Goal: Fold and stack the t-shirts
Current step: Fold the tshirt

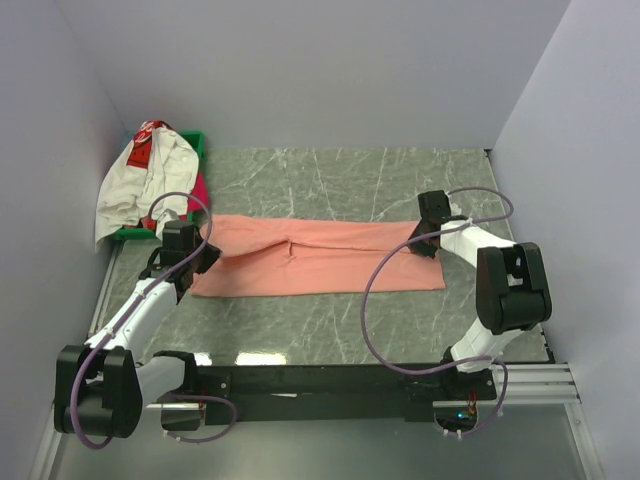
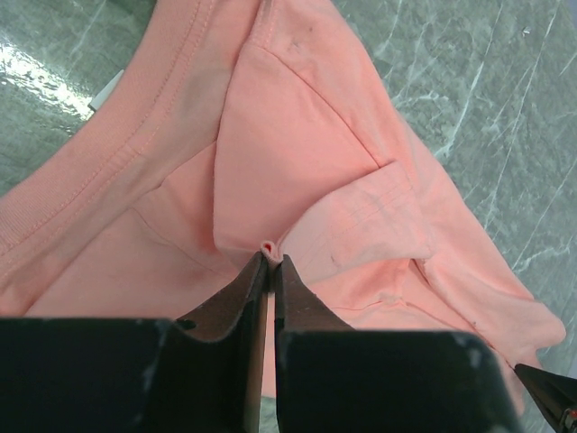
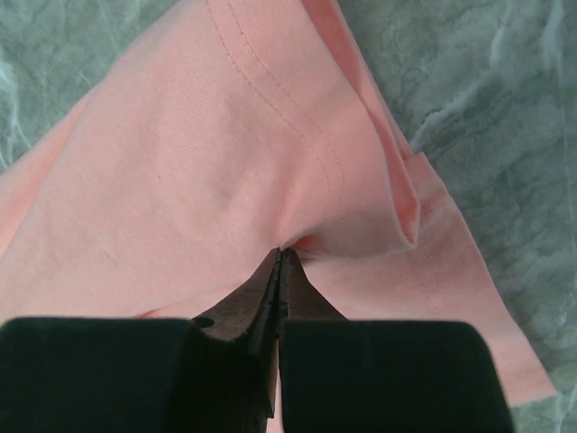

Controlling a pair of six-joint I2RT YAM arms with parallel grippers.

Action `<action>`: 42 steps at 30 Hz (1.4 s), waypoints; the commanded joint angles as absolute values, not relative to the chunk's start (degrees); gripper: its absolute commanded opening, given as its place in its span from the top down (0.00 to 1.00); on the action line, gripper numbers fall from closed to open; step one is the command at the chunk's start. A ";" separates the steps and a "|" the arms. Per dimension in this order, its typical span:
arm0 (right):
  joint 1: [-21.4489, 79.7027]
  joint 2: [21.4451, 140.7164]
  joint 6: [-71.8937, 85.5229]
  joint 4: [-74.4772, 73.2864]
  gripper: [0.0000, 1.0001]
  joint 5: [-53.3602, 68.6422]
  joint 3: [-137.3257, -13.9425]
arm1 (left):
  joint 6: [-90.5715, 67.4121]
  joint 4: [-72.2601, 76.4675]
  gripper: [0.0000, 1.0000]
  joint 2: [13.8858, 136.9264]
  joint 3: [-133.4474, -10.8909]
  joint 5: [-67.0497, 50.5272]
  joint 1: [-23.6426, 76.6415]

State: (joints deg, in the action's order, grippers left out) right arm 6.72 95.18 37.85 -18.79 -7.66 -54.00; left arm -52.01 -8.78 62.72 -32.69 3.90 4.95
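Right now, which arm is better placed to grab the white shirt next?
Left, probably. The white shirt lies on the green tray just beyond the left gripper; the right gripper is across the table. Both are pinching the salmon shirt, so left must release first.

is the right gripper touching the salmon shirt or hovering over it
Touching. In the right wrist view the right gripper is shut on a pinch of the salmon-pink t-shirt, with cloth puckering into its tips.
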 commanded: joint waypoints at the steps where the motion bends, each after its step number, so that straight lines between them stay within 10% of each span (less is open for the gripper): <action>1: 6.33 90.01 37.79 -18.63 1.00 -10.10 -53.26 | -52.38 -7.56 0.90 61.17 -32.96 4.13 4.92; 20: 5.80 86.05 37.18 -18.64 1.00 -10.64 -49.22 | -52.82 -9.05 0.96 59.33 -32.26 4.92 4.92; 23: 5.71 85.26 37.00 -18.19 0.85 -9.23 -48.17 | -52.65 -8.09 0.94 58.36 -30.42 3.43 4.92; 29: 7.28 79.99 36.39 -18.45 0.65 -7.82 -47.20 | -52.82 -4.66 0.83 55.99 -24.97 -0.52 4.92; 34: 13.69 78.83 35.77 -19.16 0.62 -7.91 -50.97 | -53.26 -4.39 0.53 55.81 -22.68 -1.58 4.92; 42: 28.38 90.86 31.38 -19.25 0.62 -7.73 -66.34 | -55.28 -8.07 0.53 54.66 -27.14 -0.18 5.01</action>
State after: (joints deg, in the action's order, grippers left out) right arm 25.06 86.74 34.17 -20.10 -7.29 -60.40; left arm -54.19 -7.97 54.83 -23.09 -0.21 4.95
